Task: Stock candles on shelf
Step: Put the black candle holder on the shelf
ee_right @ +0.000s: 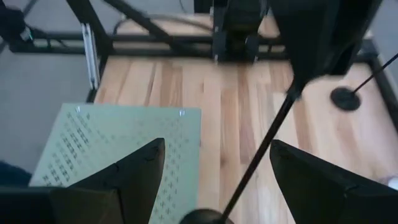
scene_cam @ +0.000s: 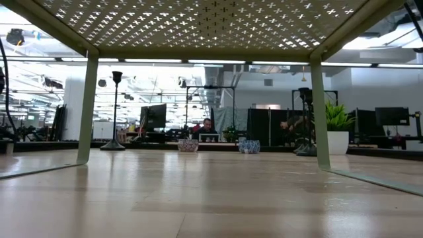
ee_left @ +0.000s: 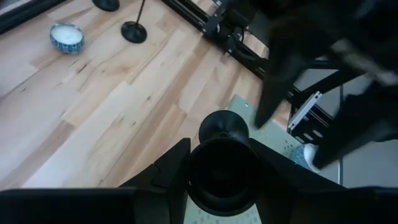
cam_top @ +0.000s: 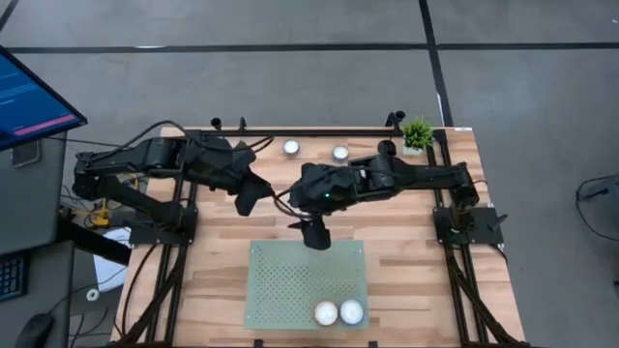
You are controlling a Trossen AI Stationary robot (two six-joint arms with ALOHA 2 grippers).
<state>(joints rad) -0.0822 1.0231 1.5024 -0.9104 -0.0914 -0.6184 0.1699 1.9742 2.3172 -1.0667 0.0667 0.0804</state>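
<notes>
I see two small round white tealight candles (cam_top: 338, 312) sitting side by side at the near edge of the pale green perforated shelf (cam_top: 290, 280); two more (cam_top: 315, 150) rest on the wooden tabletop (cam_top: 406, 242) behind. My right gripper (cam_top: 315, 235) hovers over the shelf's far edge, fingers spread, empty. The left gripper (cam_top: 248, 198) is clenched on a black candlestick.

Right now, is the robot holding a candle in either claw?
No. The right end effector is open and empty over the table by the shelf. The left end effector holds a black candlestick.
</notes>
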